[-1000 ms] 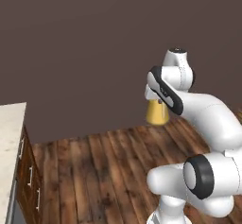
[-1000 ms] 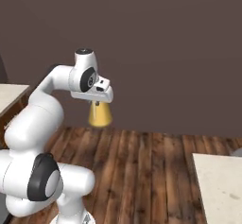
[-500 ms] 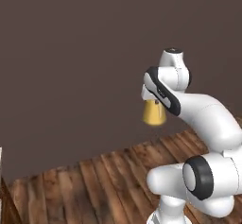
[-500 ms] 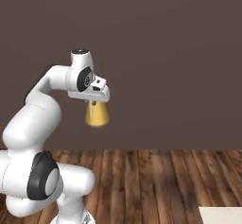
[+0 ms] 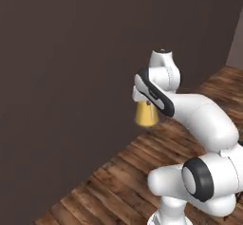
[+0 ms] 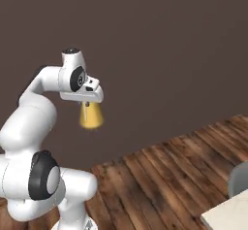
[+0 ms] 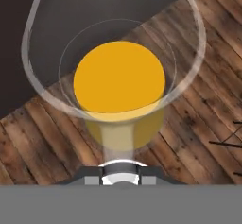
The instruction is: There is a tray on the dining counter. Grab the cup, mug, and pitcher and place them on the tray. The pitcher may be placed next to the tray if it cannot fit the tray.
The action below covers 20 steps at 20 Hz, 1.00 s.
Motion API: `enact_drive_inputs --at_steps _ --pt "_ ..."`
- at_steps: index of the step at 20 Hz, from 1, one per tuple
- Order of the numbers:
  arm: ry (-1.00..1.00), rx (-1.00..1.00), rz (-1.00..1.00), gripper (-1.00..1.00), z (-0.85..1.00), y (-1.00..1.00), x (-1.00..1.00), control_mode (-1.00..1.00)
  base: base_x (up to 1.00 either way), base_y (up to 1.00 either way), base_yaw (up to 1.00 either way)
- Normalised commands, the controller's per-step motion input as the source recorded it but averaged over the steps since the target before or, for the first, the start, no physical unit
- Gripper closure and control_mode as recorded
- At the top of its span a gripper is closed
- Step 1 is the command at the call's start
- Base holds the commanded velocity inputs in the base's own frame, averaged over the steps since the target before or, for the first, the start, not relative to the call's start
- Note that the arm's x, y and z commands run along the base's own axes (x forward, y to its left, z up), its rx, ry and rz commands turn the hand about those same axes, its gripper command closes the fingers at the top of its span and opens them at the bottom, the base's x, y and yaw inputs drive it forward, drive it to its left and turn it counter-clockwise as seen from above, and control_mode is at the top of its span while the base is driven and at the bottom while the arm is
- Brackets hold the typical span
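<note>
Left base view: white arm up from the lower right, bent over at the elbow. End effector (image 5: 148, 104) out in front of a plain dark brown wall, pitcher (image 5: 146, 114) hanging right under it, well above the wooden plank floor (image 5: 118, 186). Only the wide orange-filled base really readable here, neck tucked behind the hand. Looked gripped by the handle, though the fingers themselves were too small to make out. A strip of paler wall (image 5: 236, 39) at the far right edge.

Right base view: same deal from the other side. Arm up from the lower left, end effector (image 6: 87, 103) pointed down, pitcher (image 6: 91, 116) dangling below it in mid-air against the dark wall, clear of the floor (image 6: 169, 171). A thin dark finger just visible at the top of the orange body. Corner of a beige speckled tabletop (image 6: 227, 214) in the bottom right, well apart from the pitcher, with a rounded grey thing (image 6: 238, 178) just behind it, couldn't tell what.

Hand view: straight down into the pitcher (image 7: 118, 76). Clear flared rim around the frame, round orange liquid in the middle, floor planks (image 7: 203, 109) showing through the glass. End effector (image 7: 119, 171) at the bottom, clenched on the glass handle.
</note>
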Motion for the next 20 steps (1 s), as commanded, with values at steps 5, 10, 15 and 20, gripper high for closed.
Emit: enact_drive_inputs --at_steps 5,10,15,20 --pt "0.00 0.00 0.00 1.00 0.00 0.00 0.00 1.00 0.00 0.03 -1.00" --pt "0.00 0.00 0.00 1.00 0.00 0.00 0.00 1.00 0.00 0.00 -1.00" --pt "0.00 0.00 0.00 1.00 0.00 0.00 0.00 1.00 0.54 0.63 -0.87" --pt "0.00 0.00 0.00 1.00 0.00 0.00 0.00 1.00 1.00 1.00 -0.58"
